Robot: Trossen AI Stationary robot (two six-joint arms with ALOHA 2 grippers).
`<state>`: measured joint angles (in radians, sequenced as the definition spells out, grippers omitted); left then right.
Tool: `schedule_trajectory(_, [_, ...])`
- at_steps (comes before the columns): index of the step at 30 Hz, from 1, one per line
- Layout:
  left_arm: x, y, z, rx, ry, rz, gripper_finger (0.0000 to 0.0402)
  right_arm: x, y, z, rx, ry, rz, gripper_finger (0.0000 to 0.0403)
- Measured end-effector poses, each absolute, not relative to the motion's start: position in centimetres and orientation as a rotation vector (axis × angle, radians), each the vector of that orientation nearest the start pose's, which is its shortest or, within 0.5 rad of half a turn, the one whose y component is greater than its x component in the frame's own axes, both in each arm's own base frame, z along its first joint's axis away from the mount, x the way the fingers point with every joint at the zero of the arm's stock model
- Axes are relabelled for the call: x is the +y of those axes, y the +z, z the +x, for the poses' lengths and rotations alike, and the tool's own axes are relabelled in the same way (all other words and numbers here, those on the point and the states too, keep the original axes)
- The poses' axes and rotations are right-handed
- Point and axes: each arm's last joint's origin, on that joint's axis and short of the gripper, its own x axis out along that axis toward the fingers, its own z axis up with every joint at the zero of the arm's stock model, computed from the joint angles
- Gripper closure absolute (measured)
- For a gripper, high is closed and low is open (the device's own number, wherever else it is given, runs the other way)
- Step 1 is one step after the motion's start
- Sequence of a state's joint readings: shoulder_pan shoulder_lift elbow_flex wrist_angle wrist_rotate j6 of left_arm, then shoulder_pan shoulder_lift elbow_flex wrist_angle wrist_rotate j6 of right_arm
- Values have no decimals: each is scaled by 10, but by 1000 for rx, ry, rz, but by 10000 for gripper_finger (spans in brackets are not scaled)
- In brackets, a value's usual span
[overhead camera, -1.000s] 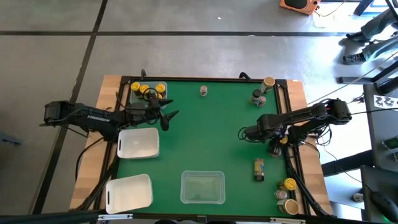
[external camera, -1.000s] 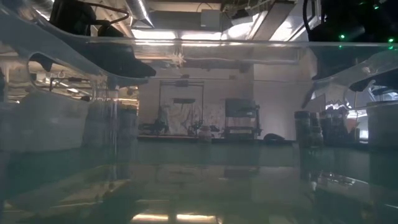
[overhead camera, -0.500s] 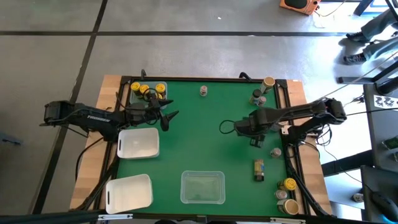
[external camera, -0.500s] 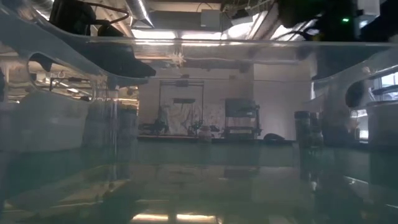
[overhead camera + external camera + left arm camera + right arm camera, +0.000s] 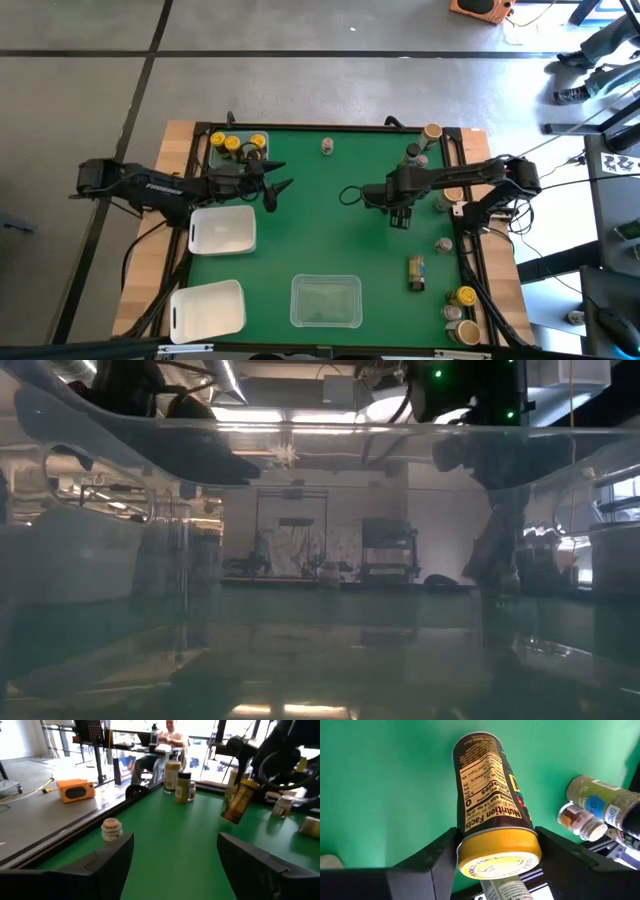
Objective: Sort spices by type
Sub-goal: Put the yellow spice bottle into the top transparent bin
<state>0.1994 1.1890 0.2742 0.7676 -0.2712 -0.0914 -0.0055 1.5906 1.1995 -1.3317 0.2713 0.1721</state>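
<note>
Your right end effector (image 5: 492, 852) is clamped on a yellow-lidded spice jar (image 5: 490, 800) held above the green table (image 5: 320, 230) right of centre, while farther off your left end effector (image 5: 276, 184) hangs with fingers spread beside the tray of yellow-lidded jars (image 5: 238, 146).

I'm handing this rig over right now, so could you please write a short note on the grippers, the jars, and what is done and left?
Right gripper: shut on a yellow-lidded jar, held above mid-table.
Left gripper: open, empty, beside the clear tray.
Done: several yellow-lidded jars sit in that tray at the far left corner.
Left: one small jar at the far edge, jars at the far right corner, more jars along the right edge. The two white trays and the near clear tray hold nothing.
</note>
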Motion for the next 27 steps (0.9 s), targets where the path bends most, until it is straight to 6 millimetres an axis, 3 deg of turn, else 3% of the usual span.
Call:
schedule_trajectory(6, [53, 167, 224, 197, 478, -81, 123, -23, 245, 267, 1697, -369, -74, 165])
schedule_trajectory(13, [54, 164, 229, 217, 480, -85, 123, -36, 265, 296, 1639, -370, -37, 165])
schedule_trajectory(22, [54, 163, 229, 227, 481, -86, 123, -45, 248, 316, 1868, -324, 33, 164])
schedule_trajectory(27, [54, 161, 228, 246, 483, -81, 123, -44, 231, 326, 1894, -261, 120, 163])
